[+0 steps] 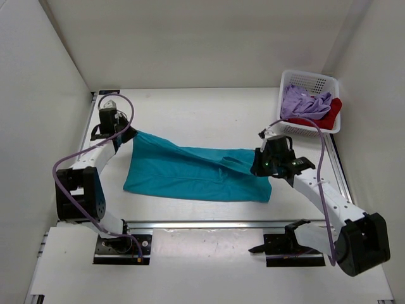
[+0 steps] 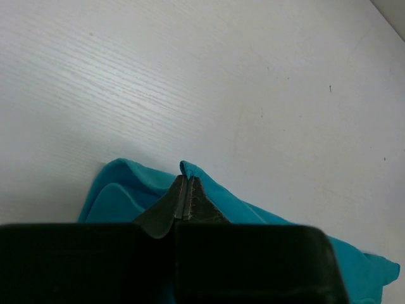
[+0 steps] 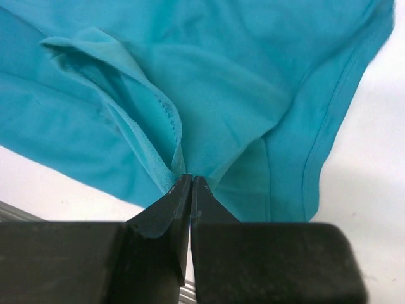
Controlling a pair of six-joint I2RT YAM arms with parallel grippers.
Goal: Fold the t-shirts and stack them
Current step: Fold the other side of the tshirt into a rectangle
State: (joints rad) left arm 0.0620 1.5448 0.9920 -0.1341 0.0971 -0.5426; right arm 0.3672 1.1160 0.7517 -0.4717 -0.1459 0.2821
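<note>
From the top external view there were three t-shirts, two arms and one basket. The teal t-shirt (image 1: 190, 174) lay on the white surface (image 1: 209, 114) between the arms. Its long axis ran left to right, sloping from the far left toward the near right. Its far left corner was drawn out to a point. The lavender t-shirt (image 1: 299, 101) and the red t-shirt (image 1: 329, 117) lay bunched in the white lattice basket (image 1: 310, 79) at the far right corner, the lavender to the left of the red. The left arm (image 1: 82, 168) rose from its base, bent outward at the elbow and reached away along the left edge. The left pincer (image 1: 124, 135) was at the pointed corner. The right arm (image 1: 323, 190) stretched from its base leftward and away, and the right pincer (image 1: 258, 166) met the shirt's right end.

In the left wrist view, the left pincer (image 2: 185, 190) was closed, its two fingers pressed together on a small peak of the teal t-shirt (image 2: 117, 190). The cloth fell away behind it on both sides, with bare surface (image 2: 190, 76) ahead.

In the right wrist view, the right pincer (image 3: 191, 183) was likewise closed, clamped on a gathered fold of the teal t-shirt (image 3: 221, 82). A stitched hem ran down into the grip. The cloth fanned out ahead of the fingers, with the surface (image 3: 380, 158) showing at the right.
</note>
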